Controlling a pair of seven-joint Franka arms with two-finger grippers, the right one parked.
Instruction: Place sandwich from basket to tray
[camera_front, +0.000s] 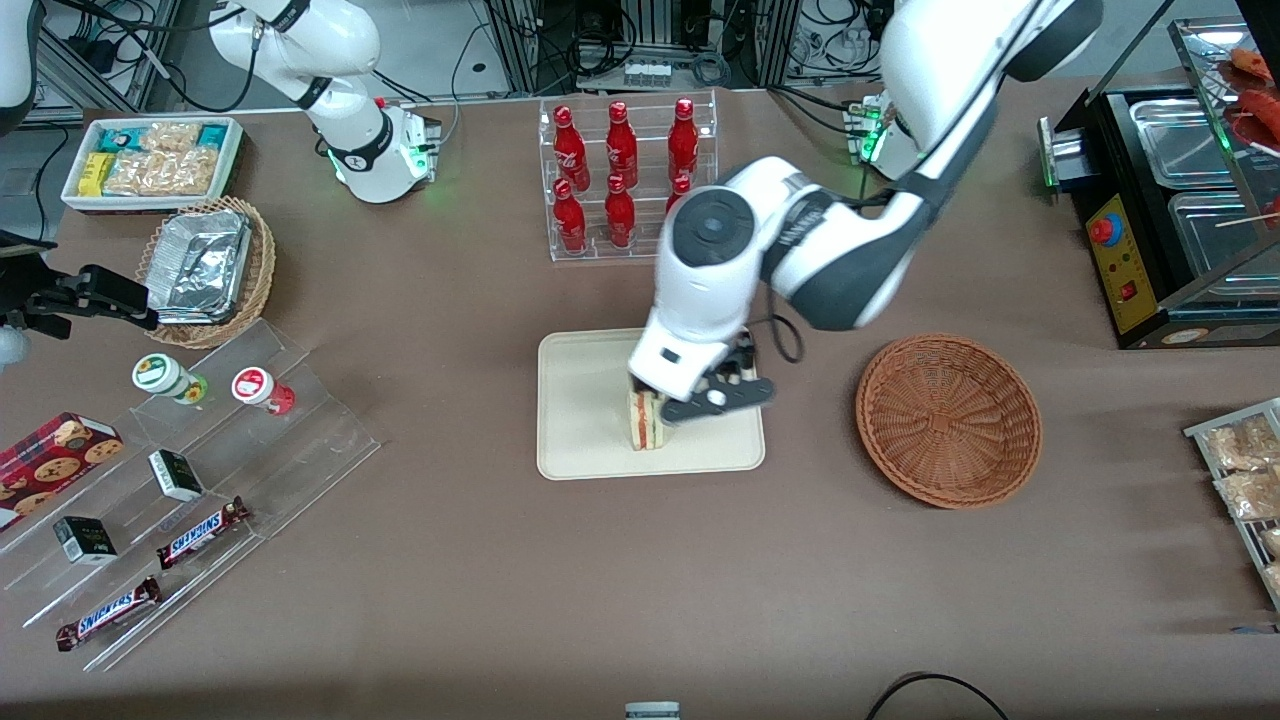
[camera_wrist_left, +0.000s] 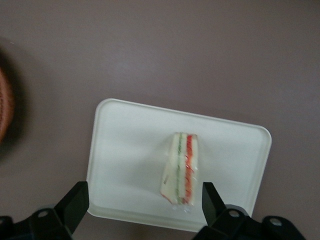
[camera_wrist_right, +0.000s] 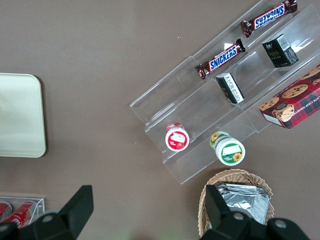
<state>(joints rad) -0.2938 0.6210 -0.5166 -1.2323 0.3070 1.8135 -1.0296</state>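
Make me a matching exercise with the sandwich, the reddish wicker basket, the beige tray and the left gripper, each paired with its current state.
1. triangular wedge sandwich
2. round reddish-brown wicker basket
3. flat cream-beige tray
4. left gripper

A. empty
B. open, above the tray
C. standing on its edge
D. holds the sandwich

Pairs: 1-C, 2-A, 3-D, 4-B

My gripper (camera_wrist_left: 142, 200) hangs spread wide above the sandwich (camera_wrist_left: 182, 169) standing on the tray (camera_wrist_left: 125, 150), bare tray either side; nearest obstacles, the basket (camera_front: 948, 419) and bottle rack (camera_front: 628, 180), stand well apart.
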